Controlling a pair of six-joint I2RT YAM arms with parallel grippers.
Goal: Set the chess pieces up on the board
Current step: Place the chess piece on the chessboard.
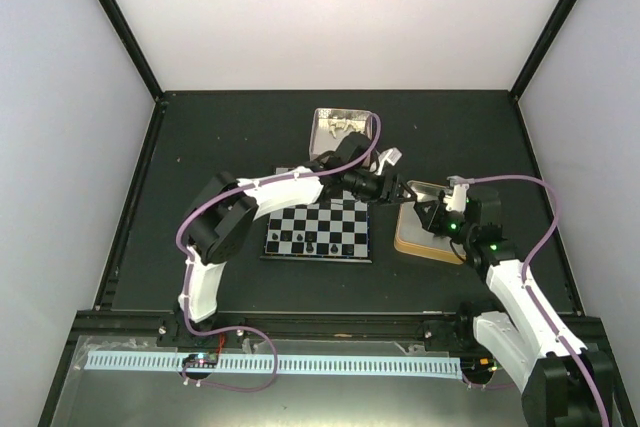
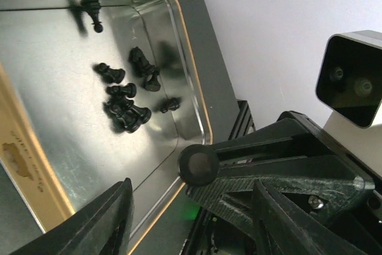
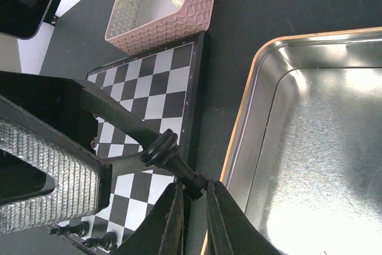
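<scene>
The left arm (image 1: 285, 187) climbs from its base, folds at a high elbow and sends its forearm out flat to the right. At its end, the left claw (image 1: 400, 192) stands wide open, its fingers (image 2: 107, 222) spread well apart. The right arm (image 1: 515, 292) leans up and to the left, so the two claws sit nose to nose. The right claw (image 3: 196, 198) is pinched tight on the top of a black chess piece (image 3: 164, 150), whose round base faces the open left claw.

The dark table (image 1: 230, 137) bears the board (image 1: 320, 233), pink tin (image 3: 173, 22) and gold-rimmed tin (image 3: 310, 147).
</scene>
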